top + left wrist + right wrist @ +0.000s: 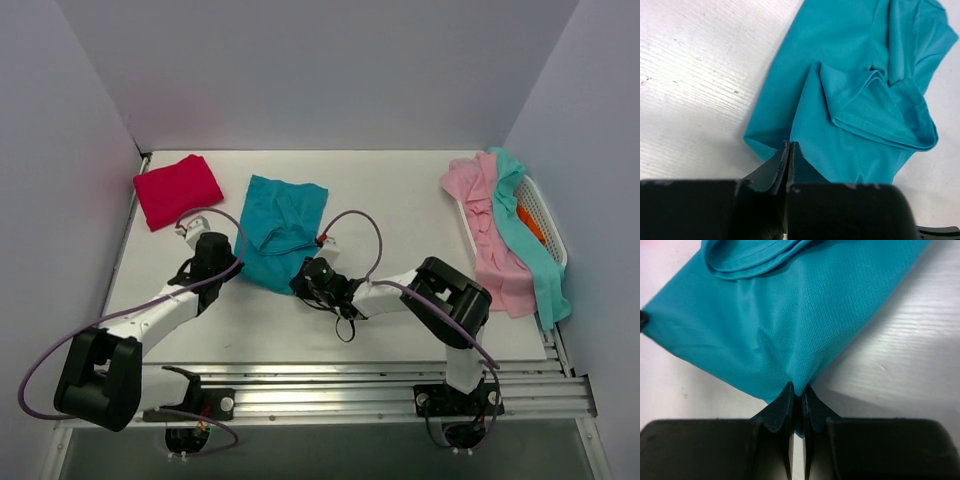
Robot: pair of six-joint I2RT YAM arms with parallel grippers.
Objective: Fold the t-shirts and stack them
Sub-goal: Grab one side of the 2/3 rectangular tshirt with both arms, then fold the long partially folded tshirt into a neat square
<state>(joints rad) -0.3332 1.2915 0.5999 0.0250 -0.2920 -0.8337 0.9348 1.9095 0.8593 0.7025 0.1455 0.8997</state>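
The teal shirt [283, 228] lies rumpled mid-tabletop [400, 200]. The left hand [789, 150] pinches its near left edge and the right hand [799, 392] pinches its near right edge, both pressed tight on the cloth. A folded red shirt [177, 190] lies at the far left.

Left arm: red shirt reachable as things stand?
Probably yes: the red shirt lies just beyond the left gripper, bare table between. But that gripper is shut on the teal shirt, so it must release first.
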